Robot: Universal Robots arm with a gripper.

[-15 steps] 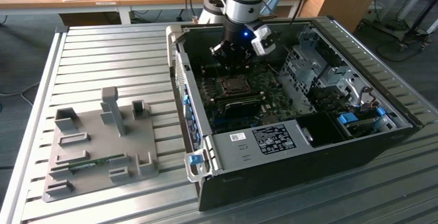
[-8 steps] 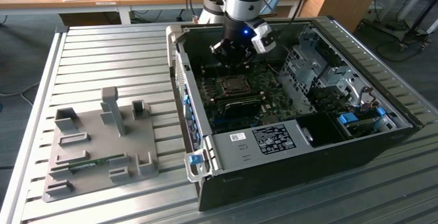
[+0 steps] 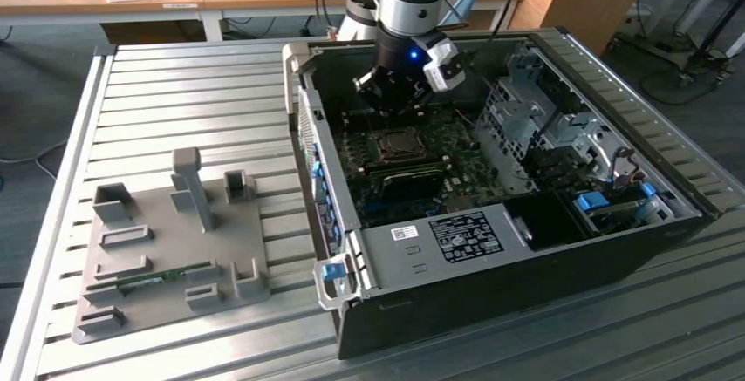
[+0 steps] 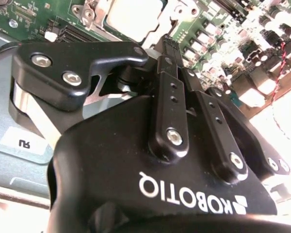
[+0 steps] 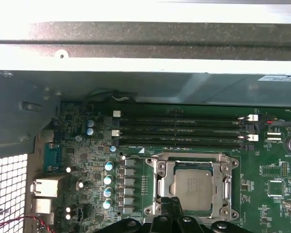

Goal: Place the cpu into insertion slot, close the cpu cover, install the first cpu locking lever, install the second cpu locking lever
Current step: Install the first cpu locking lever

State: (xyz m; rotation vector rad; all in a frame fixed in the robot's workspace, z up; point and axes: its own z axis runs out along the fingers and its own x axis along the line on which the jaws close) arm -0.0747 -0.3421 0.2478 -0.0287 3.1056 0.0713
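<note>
Low over the board (image 5: 82,160) inside the case (image 3: 501,294), the pincer (image 5: 173,206) is pressed together and empty, tips at the edge of the cover (image 5: 160,180), which lies flat framing the seated cpu (image 5: 194,187); shut presumably to push, not grasp.

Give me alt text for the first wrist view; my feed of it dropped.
The cpu sits on the green motherboard, framed by the cpu cover. The dark tool hangs at one edge of the cover, and long memory slots run along the opposite side, toward the grey case wall.
</note>
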